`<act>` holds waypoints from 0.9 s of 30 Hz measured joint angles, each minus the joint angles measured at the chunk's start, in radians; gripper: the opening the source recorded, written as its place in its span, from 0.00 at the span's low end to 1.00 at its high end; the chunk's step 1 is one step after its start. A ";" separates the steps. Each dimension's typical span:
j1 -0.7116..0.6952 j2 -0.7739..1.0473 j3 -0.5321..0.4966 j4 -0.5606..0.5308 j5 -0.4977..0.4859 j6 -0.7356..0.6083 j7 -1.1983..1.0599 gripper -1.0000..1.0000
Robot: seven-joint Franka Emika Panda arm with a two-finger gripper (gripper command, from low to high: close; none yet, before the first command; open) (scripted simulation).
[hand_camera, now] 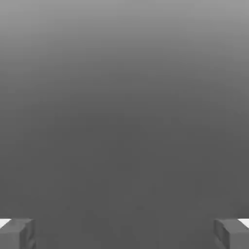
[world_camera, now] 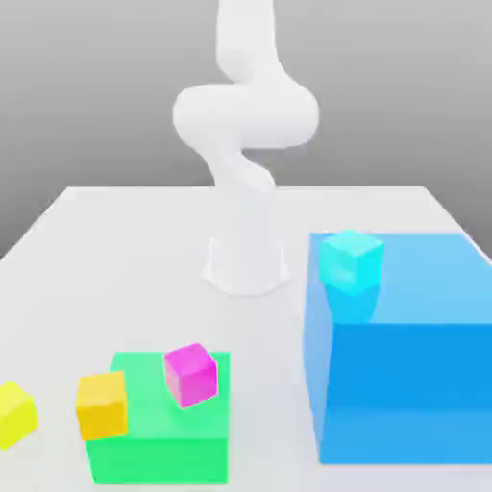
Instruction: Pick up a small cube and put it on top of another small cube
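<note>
One small yellow cube on table, gripper spread elsewhere.

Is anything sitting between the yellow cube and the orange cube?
Nothing visible does. The yellow cube lies on the table at the exterior view's left, apart from the orange cube, with bare table between them.

So the small cube is plain bright yellow, sitting flat on the white desk way over at the exterior view's left edge, partly cut off by the frame. It's turned a bit, one corner facing the camera. The orange cube is near it, not touching.
</note>
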 joint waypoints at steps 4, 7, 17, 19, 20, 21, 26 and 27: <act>-0.006 0.150 -0.077 -0.006 0.036 0.045 -0.033 0.50; -0.013 0.258 -0.132 -0.011 0.066 0.077 -0.060 0.50; -0.075 0.622 -0.284 -0.026 0.192 0.182 -0.167 0.50; -0.108 0.695 -0.301 -0.029 0.217 0.203 -0.188 0.50; -0.127 0.731 -0.307 -0.030 0.228 0.213 -0.198 0.50; -0.140 0.767 -0.310 -0.032 0.237 0.224 -0.206 0.50; -0.200 0.942 -0.340 -0.041 0.263 0.281 -0.234 0.50; -0.213 0.975 -0.348 -0.043 0.264 0.293 -0.237 0.50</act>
